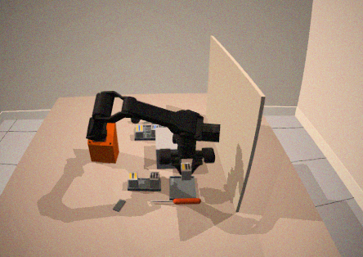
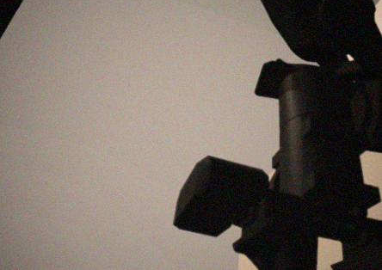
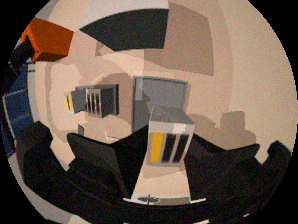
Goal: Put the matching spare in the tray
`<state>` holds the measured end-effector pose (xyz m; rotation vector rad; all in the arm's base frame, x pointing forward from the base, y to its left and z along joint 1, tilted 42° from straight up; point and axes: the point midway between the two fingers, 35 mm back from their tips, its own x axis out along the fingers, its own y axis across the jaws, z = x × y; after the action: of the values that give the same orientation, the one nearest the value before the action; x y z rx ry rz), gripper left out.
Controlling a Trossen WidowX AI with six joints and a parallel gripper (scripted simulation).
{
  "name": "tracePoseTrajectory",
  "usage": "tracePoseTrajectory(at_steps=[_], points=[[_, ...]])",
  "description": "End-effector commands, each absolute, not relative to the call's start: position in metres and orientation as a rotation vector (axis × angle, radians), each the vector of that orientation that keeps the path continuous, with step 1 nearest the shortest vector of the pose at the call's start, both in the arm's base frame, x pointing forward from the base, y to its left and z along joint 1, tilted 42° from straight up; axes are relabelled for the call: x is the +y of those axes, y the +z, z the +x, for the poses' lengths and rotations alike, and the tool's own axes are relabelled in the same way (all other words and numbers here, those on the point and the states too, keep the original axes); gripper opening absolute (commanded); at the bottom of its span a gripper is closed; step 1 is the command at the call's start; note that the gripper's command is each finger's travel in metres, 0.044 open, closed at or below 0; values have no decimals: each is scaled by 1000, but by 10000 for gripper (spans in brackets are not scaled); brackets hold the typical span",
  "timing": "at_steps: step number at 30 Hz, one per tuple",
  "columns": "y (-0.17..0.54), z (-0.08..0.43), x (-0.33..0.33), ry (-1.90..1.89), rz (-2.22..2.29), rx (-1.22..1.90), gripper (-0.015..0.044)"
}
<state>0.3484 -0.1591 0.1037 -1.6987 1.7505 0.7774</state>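
My gripper [image 1: 185, 172] [image 3: 165, 129] is shut on a grey block-shaped spare [image 1: 186, 169] [image 3: 171, 136], whose visible face has one yellow stripe and two dark ones. The spare is held upright, overlapping the rear edge of the shallow grey tray [image 1: 183, 189] [image 3: 164, 92] in the top view; its height above it is hard to judge. In the exterior view only the dark upper gripper shows; fingertips and spare are out of view. Two other spares, one yellow-striped [image 1: 133, 178] [image 3: 69, 102] and one dark-striped [image 1: 154, 178] [image 3: 93, 102], stand left of the tray. No part code is readable.
A tall beige panel [image 1: 233, 106] stands right of the tray. An orange-handled screwdriver [image 1: 186, 200] lies before the tray, a small dark piece [image 1: 119, 205] to its left. A pale box [image 1: 164, 136], a rear holder with units [image 1: 145, 134] and an orange block [image 1: 104, 152] [image 3: 54, 40] stand farther back.
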Motion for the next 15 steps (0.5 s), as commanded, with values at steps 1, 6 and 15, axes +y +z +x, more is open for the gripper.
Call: tracePoseTrajectory(at_steps=[1, 6, 15], points=[[98, 346, -163, 789, -1697, 1755, 0], [95, 345, -166, 788, -1698, 1756, 0], [88, 344, -172, 788, -1699, 1757, 0]])
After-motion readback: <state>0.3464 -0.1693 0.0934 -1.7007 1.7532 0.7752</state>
